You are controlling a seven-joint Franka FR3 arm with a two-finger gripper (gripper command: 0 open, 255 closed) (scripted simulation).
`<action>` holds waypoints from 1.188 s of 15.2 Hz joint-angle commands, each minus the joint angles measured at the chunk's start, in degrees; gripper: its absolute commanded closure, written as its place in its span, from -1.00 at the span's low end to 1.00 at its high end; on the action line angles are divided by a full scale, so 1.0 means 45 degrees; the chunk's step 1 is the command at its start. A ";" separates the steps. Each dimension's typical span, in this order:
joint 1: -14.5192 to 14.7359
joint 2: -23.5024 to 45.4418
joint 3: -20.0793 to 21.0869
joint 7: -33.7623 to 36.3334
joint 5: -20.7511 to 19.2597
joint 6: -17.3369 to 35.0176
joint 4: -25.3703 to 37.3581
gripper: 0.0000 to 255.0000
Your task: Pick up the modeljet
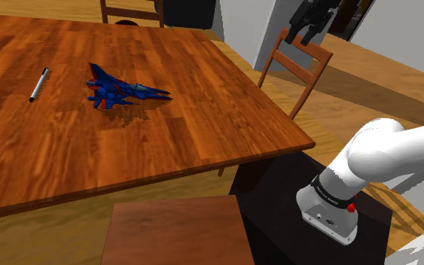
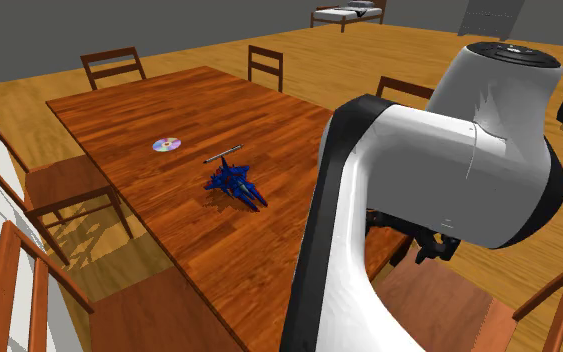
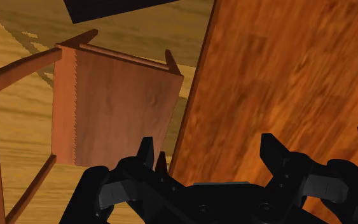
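The blue model jet [image 1: 123, 92] lay on the wooden table [image 1: 210, 113] near a pen [image 1: 38, 84]. The gripper [image 3: 209, 149] hung spread and empty over a chair [image 3: 114, 102] at the table's edge, well apart from it. Small lettering [image 1: 324, 197] on the arm [image 1: 383, 154] was unreadable.

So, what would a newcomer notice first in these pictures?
A blue model jet lies near the middle of the wooden table, a pen to its left in the shoulder view. The open black gripper hovers over the table's edge, above a wooden chair.
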 commanded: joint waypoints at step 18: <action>0.0588 0.2153 0.5077 0.6326 0.2254 0.3195 -0.0064 -1.00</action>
